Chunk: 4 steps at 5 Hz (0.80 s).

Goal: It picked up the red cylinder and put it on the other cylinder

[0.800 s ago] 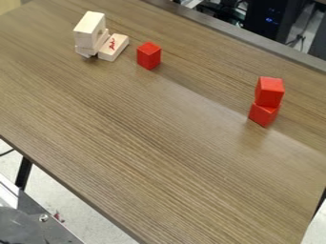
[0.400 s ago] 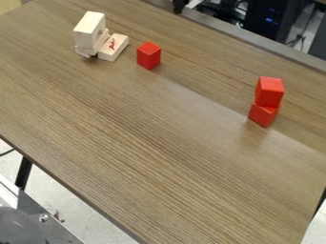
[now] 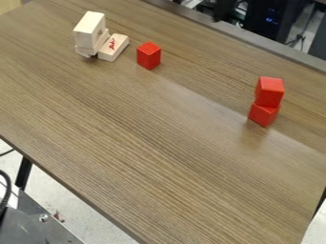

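At the top edge of the camera view, beyond the table's far rim, a dark part that looks like the gripper (image 3: 223,10) hangs well above and left of the red stack. Toward the right side, one red block (image 3: 269,91) rests on another red block (image 3: 263,114), the upper set slightly askew. A third red block (image 3: 149,55) stands alone on the table, upper left of the stack. All these red pieces look box-shaped rather than round.
Left of the lone red block, pale wooden blocks (image 3: 90,29) are piled up, with a flat wooden block (image 3: 114,46) bearing red marks beside them. The wooden table (image 3: 146,138) ends at a grey rail along its far side. Metal equipment (image 3: 38,228) stands at the lower left.
The dark part came in at the top edge and has moved right along it. At the lower left, a black cable has appeared. The blocks have kept their places.
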Each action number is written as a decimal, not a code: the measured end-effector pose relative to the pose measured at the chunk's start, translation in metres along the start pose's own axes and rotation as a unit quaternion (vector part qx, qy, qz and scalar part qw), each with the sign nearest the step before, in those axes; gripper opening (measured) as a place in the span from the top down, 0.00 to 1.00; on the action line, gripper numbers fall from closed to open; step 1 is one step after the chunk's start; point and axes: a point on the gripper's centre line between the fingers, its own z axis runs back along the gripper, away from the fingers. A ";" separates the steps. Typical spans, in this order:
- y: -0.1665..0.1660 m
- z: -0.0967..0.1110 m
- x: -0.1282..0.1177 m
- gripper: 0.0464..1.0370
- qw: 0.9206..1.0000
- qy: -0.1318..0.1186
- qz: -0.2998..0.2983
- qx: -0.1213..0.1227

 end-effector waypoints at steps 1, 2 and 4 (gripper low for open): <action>-0.025 0.004 -0.001 0.04 1.000 -0.005 0.030 0.004; -0.041 0.006 -0.003 0.04 0.998 -0.008 0.068 0.003; -0.059 -0.010 -0.004 0.04 0.982 0.009 0.186 0.029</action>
